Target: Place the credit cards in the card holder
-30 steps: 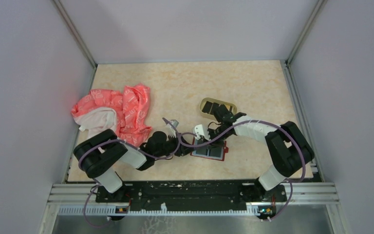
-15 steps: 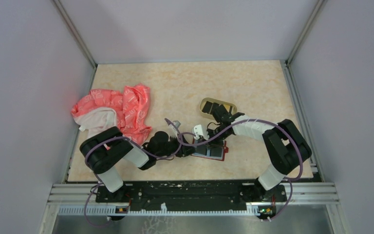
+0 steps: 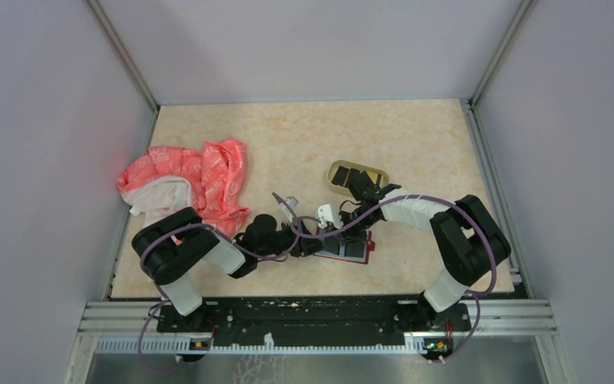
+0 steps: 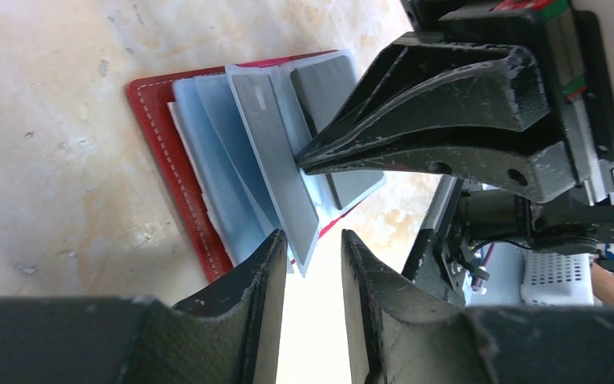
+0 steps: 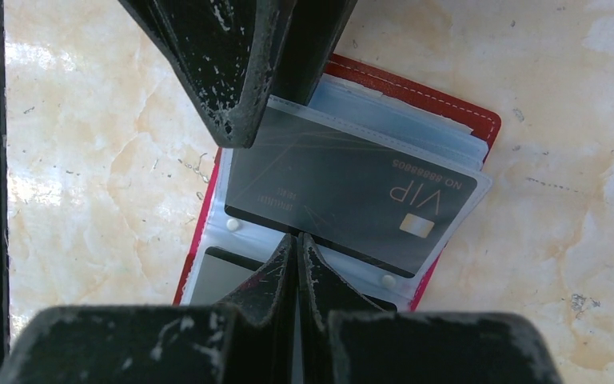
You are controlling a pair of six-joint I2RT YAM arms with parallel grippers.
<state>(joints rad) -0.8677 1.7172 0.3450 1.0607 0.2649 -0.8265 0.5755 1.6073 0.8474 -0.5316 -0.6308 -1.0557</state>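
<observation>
The red card holder lies open on the table, its clear sleeves fanned up. One raised sleeve holds a grey card; its lower corner hangs between the fingertips of my left gripper, which is open, the sleeve close to the left finger. A dark card lies behind it. My right gripper is shut, its tip pressed on the sleeve seam below a dark VIP card and above a greyish card. From above, both grippers meet at the card holder.
An oval tan tray sits just behind the right wrist. A pink crumpled cloth lies at the left, beside the left arm. Grey walls close in the table on three sides.
My left arm has shifted a little towards the card holder and its jaws have widened slightly. The right gripper stays shut on the sleeves.
</observation>
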